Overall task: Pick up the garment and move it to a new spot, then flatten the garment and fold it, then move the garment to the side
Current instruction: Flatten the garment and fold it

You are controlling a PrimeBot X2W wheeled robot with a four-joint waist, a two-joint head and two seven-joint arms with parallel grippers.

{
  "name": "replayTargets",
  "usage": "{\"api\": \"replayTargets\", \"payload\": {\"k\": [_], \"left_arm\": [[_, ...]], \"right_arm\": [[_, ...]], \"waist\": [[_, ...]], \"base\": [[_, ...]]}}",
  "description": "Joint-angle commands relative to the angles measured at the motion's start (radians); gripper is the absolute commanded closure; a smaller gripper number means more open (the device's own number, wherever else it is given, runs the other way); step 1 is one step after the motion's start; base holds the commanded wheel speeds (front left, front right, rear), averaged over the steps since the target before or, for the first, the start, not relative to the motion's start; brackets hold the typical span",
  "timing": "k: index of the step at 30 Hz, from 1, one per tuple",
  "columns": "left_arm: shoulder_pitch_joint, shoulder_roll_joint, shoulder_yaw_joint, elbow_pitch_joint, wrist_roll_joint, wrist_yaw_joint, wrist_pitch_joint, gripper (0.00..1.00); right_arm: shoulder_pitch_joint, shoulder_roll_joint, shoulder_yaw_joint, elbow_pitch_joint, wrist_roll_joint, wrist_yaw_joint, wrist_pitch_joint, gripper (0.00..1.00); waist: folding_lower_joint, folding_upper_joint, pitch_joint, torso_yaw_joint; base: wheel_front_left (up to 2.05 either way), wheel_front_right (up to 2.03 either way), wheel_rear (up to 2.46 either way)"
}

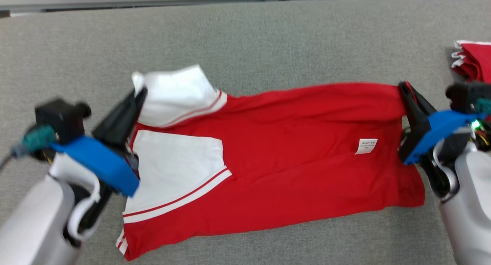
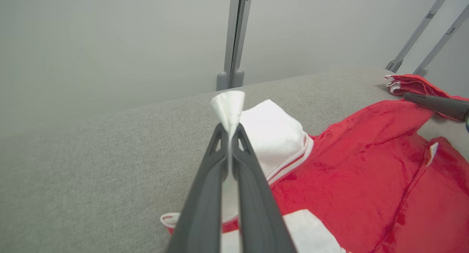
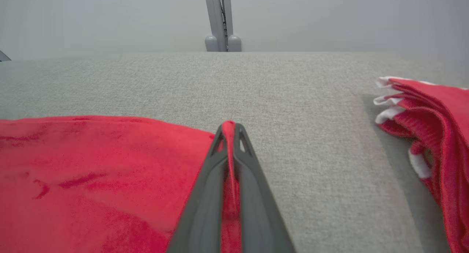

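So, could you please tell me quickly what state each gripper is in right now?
Left gripper: shut on the garment, pinching white fabric at one end.
Right gripper: shut on the garment's red edge at the other end.

You had one red-and-white garment (image 1: 291, 153) between two grippers, the left gripper (image 1: 140, 92) and the right gripper (image 1: 403, 86). It carried two white sleeves (image 1: 176, 94) and one label (image 1: 366, 146). Beside the right gripper lay one red pile (image 1: 475, 63).
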Motion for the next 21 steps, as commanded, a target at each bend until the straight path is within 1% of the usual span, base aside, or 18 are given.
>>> {"api": "replayTargets", "payload": {"k": [1,5,9,15,16,17,18,19,20,21], "left_arm": [[0.049,-0.003,0.001,-0.012,-0.005,0.013,-0.023,1.00],[0.164,-0.021,0.006,-0.018,-0.020,0.036,-0.095,1.00],[0.262,-0.041,0.007,0.005,-0.037,0.053,-0.158,1.00],[0.366,-0.080,-0.008,0.049,-0.052,0.058,-0.232,1.00],[0.375,-0.088,-0.010,0.062,-0.052,0.056,-0.247,0.95],[0.383,-0.095,-0.013,0.077,-0.053,0.054,-0.261,0.61],[0.389,-0.102,-0.016,0.094,-0.052,0.051,-0.273,0.14],[0.397,-0.112,-0.018,0.110,-0.054,0.050,-0.285,0.00],[0.403,-0.125,-0.015,0.124,-0.065,0.049,-0.297,0.00],[0.410,-0.135,-0.009,0.135,-0.073,0.045,-0.309,0.00]], "right_arm": [[0.044,-0.009,-0.017,-0.019,-0.003,0.000,-0.017,1.00],[0.136,0.009,-0.051,-0.071,-0.008,0.000,-0.037,1.00],[0.208,0.035,-0.071,-0.121,-0.025,0.000,-0.046,1.00],[0.289,0.077,-0.104,-0.167,-0.045,0.000,-0.074,1.00],[0.302,0.084,-0.108,-0.170,-0.049,0.000,-0.080,0.98],[0.314,0.089,-0.110,-0.172,-0.053,0.000,-0.085,0.88],[0.325,0.093,-0.115,-0.173,-0.060,0.000,-0.094,0.71],[0.336,0.100,-0.118,-0.173,-0.064,0.000,-0.102,0.51],[0.348,0.109,-0.124,-0.173,-0.065,0.000,-0.112,0.02],[0.360,0.117,-0.132,-0.174,-0.065,0.000,-0.123,0.00]], "waist": [[0.0001,0.0000,-0.016,0.001],[0.0001,0.0000,-0.046,0.009],[0.0001,0.0000,-0.068,0.009],[0.0001,0.0000,-0.098,0.010],[0.0001,0.0000,-0.103,0.012],[0.0001,0.0000,-0.108,0.013],[0.0001,0.0000,-0.114,0.014],[0.0001,0.0000,-0.122,0.014],[0.0001,0.0000,-0.129,0.015],[0.0001,0.0000,-0.137,0.015]], "base": [[0.00,0.00,0.00],[0.00,0.00,0.00],[0.00,0.00,0.00],[0.00,0.00,0.00],[0.00,0.00,0.00],[0.00,0.00,0.00],[0.00,0.00,0.00],[0.00,0.00,0.00],[0.00,0.00,0.00],[0.00,0.00,0.00]]}}
